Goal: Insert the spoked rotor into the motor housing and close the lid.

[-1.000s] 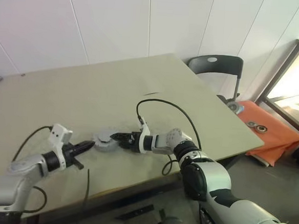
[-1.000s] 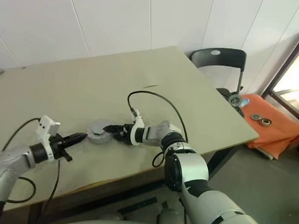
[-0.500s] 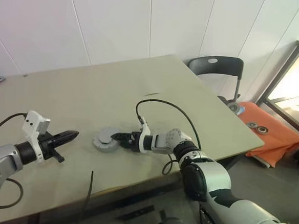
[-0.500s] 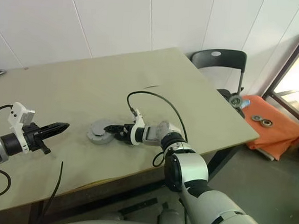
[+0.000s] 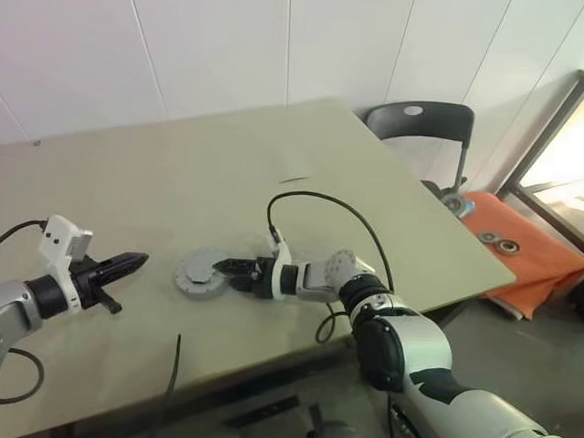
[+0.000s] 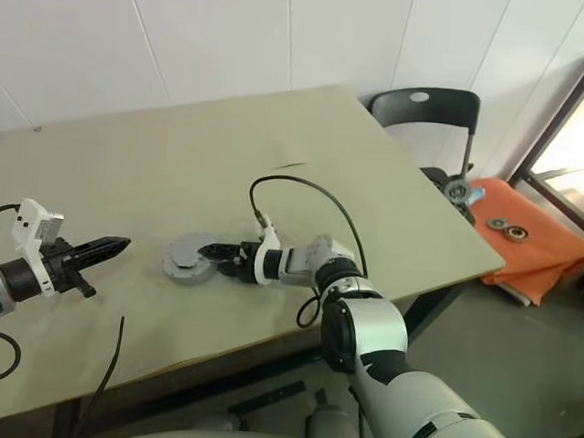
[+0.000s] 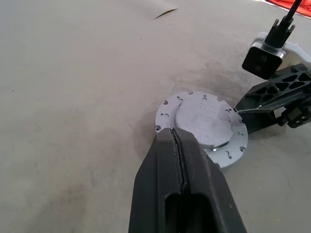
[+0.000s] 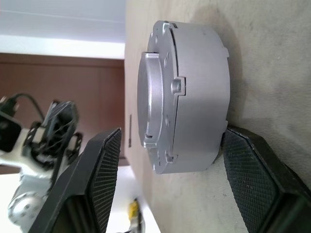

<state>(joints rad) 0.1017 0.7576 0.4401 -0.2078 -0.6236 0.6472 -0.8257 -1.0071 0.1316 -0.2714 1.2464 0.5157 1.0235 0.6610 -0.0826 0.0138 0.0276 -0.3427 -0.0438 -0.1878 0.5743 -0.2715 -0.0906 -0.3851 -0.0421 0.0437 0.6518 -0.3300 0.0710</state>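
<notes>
- Near the table's front edge, the lidded motor housing looks rigid, heavy and smooth; hold its side wall.
- Right end effector straddles it, partly open, one finger touching; left end effector is closed, empty.

The motor housing sits flat on the bench, a squat round grey metal can with its lid already on top: a flanged disc with a raised round centre and small holes around its rim. It lies between my right fingers, one at its base and the other standing off above the lid face. My left fingers, pressed together, point at it from well apart.
</notes>
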